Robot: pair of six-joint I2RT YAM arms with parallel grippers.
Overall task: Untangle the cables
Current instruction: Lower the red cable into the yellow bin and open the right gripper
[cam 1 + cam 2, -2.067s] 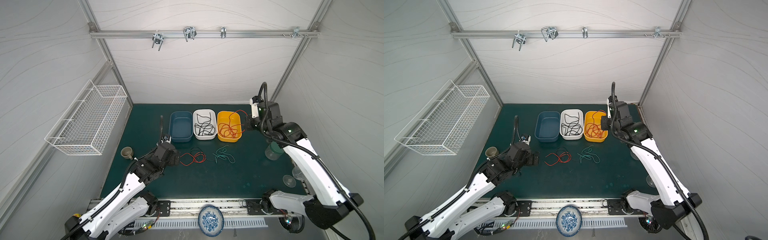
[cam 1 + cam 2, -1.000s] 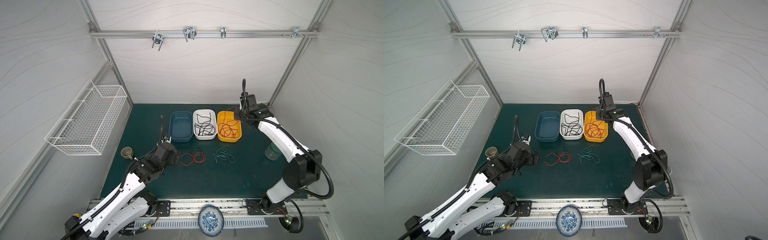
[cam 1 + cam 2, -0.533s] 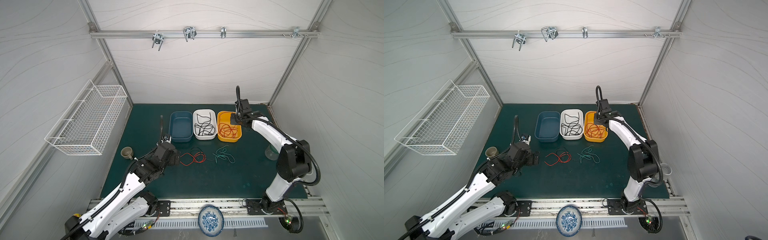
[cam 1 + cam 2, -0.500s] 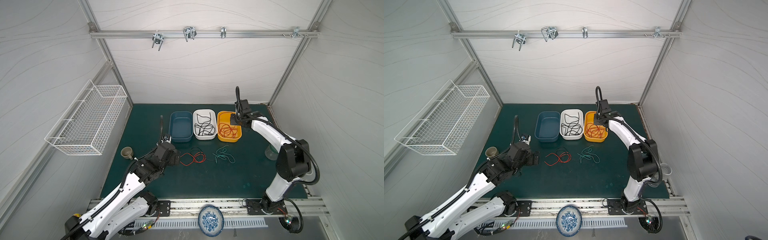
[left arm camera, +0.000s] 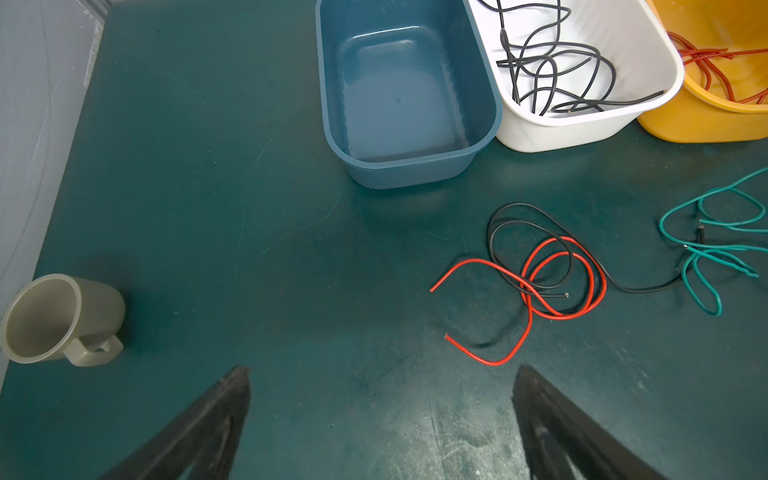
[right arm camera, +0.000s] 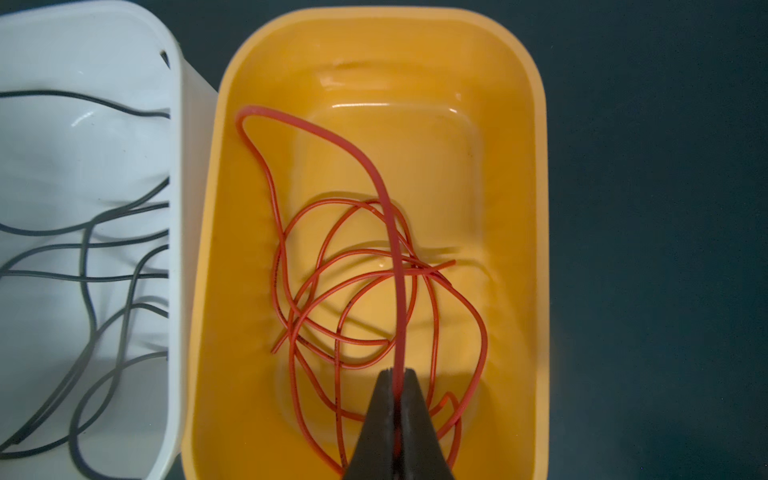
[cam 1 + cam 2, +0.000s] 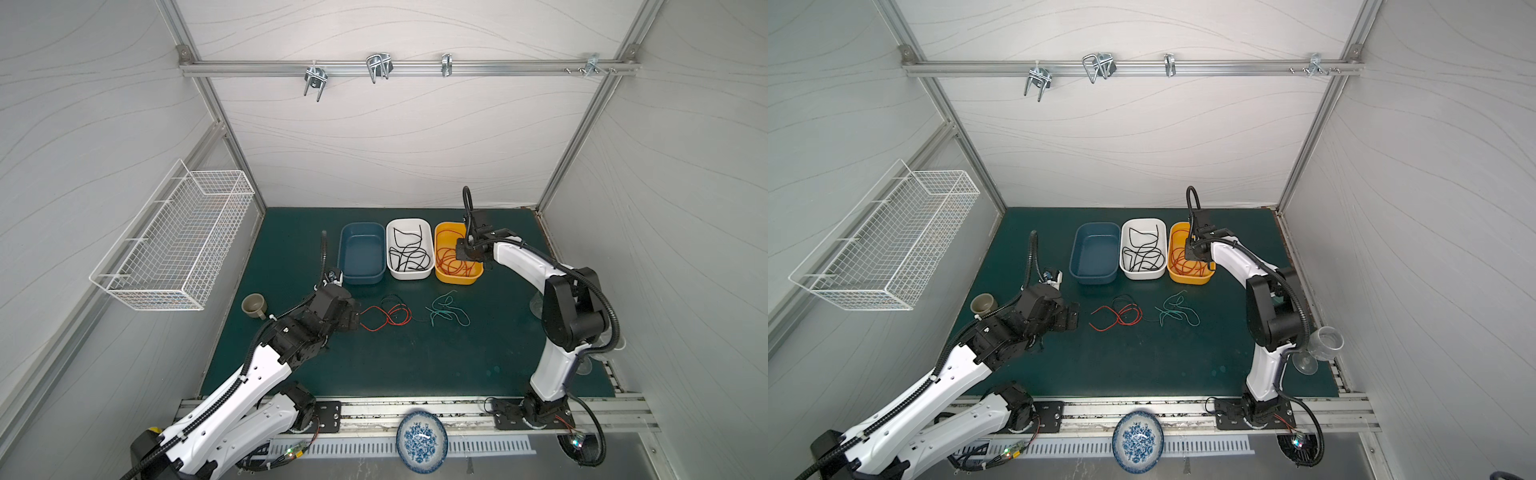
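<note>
we are dropping off sorted red cable: right gripper hanging over yellow tub, jaws clamped on it. we judge next move is opening them. left gripper hovering, jaws wide apart, just beside mat tangle: loose red cable, black cable, teal cables. only right wrist view is showing pinch; only left wrist view, black cable reaching teal cables.

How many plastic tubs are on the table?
3, in a row at the far side: blue tub left, empty; white tub middle, holding black cables; yellow tub right, holding red cables. None seems hidden.
</note>
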